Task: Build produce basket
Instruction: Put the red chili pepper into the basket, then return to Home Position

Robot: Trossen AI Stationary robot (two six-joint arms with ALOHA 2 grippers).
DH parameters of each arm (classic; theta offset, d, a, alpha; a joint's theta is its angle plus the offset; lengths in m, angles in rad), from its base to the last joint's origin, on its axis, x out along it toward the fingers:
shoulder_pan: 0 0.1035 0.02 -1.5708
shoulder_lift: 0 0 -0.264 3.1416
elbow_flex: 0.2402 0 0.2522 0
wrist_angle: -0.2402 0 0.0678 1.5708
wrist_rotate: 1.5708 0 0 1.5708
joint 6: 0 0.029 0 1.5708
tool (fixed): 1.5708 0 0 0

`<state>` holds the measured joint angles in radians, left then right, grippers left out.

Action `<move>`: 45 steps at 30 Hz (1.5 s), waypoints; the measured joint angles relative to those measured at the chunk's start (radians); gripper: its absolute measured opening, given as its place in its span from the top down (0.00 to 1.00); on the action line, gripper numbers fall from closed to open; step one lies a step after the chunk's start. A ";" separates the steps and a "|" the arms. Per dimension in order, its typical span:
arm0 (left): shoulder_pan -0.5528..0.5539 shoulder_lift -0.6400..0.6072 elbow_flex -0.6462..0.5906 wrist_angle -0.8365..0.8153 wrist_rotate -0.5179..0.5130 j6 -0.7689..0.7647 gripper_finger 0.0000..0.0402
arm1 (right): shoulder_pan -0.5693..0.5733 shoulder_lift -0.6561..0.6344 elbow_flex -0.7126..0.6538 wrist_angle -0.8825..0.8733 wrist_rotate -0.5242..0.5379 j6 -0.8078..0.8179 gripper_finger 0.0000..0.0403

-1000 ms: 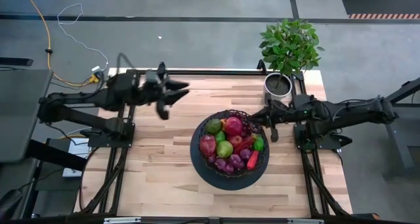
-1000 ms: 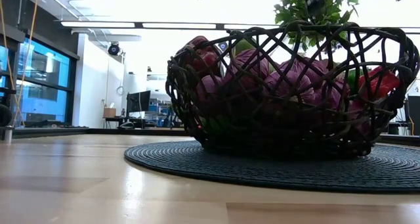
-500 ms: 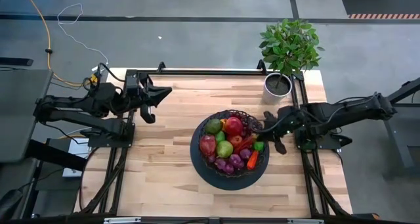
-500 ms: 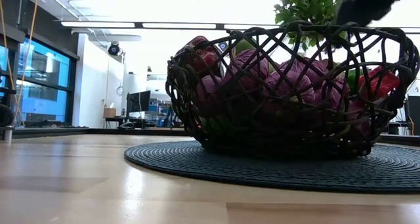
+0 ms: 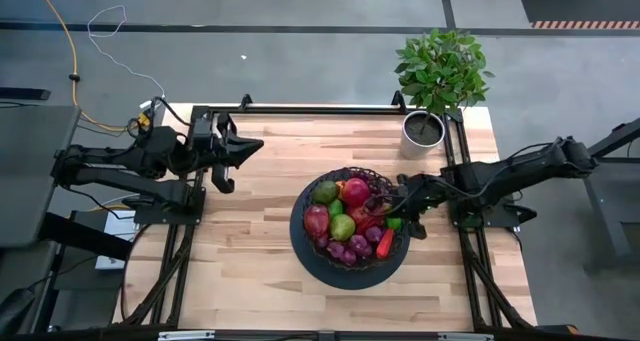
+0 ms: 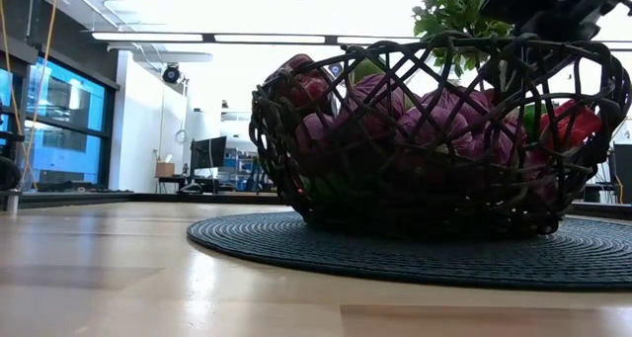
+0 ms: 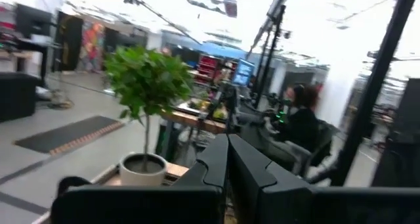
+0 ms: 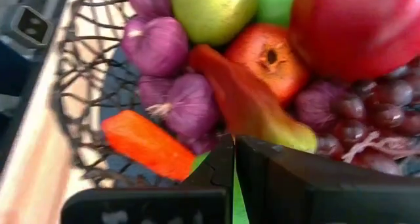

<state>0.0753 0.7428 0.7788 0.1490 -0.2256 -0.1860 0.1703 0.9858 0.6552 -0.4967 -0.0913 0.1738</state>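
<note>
The black wire basket stands on a round dark mat in the middle of the table. It holds red apples, a green pear, purple onions, grapes, a red pepper and a lime. My right gripper is shut and hangs over the basket's right rim, its tips right at the lime. My left gripper is shut, raised over the table's far left part, away from the basket. My right gripper comes from the table's right, slanting down over the basket's right rim. Its shut fingers stand right above the lime. Whether they touch it, I cannot tell.
A grey pot with a green plant stands at the far right corner, behind the right arm. Bare wood lies left of and before the mat. In the left wrist view a person sits in the room beyond.
My right gripper has moved toward the near edge and then left and down, to the basket's right rim. My left arm has drawn back toward the table's left edge. The produce has stayed in place.
</note>
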 joint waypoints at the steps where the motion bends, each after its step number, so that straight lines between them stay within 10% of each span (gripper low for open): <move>1: 0.000 0.003 0.000 -0.005 0.015 -0.003 1.00 | 0.000 0.005 0.000 0.004 0.016 -0.005 1.00; 26: 0.000 0.012 0.000 -0.147 0.031 -0.072 1.00 | -0.085 -0.012 0.028 0.105 0.073 -0.063 1.00; 45: -0.039 0.010 -0.018 -0.136 0.012 -0.050 1.00 | -0.162 -0.170 0.034 0.722 0.117 -0.132 1.00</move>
<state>0.0368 0.7528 0.7604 0.0128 -0.2135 -0.2362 0.0088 0.8162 0.6895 0.2253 0.0255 0.0422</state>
